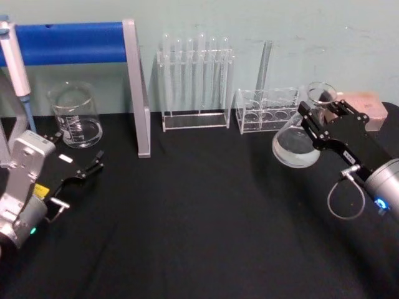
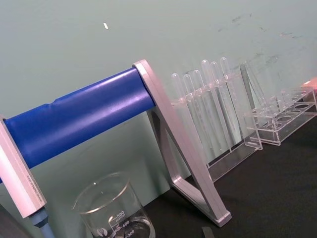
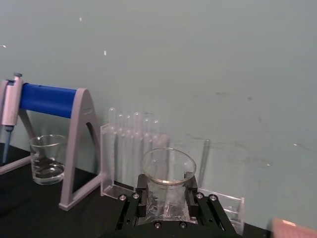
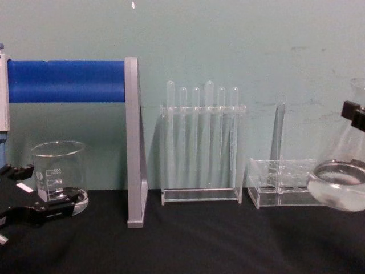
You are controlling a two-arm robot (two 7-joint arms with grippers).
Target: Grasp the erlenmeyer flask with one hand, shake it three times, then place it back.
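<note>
Right gripper (image 1: 322, 111) is the closest thing doing any work, coming in from the right side of the head view with its black fingers (image 3: 141, 197) clamped on the neck of the erlenmeyer flask (image 1: 294, 146). From the right wrist view you look straight over the flared rim, with a finger pressed against each side of the glass just below it. The flask is tipped, with the mouth up toward the gripper and the wide round base swung out toward the middle of the table. In the chest view it looks like it's hanging just clear of the black cloth (image 1: 199, 218), though I can't be totally sure.

Just behind the flask is a low clear rack (image 1: 268, 112) with one lone glass tube (image 1: 265, 62) standing up in it. A pinkish block (image 1: 365, 106) sits off to the flask's right, by the wall. Next along to the left is the tall test tube rack (image 1: 194, 81), with a row of tubes upright in it. Left of that is the grey stand with the blue bar (image 1: 68, 42), and a pipette (image 1: 14, 62) hangs at its far left end. A glass beaker (image 1: 76, 118) sits under the bar.

Left gripper (image 1: 78, 148) is parked low at the left edge, just in front of the beaker, fingers spread apart and holding nothing.
</note>
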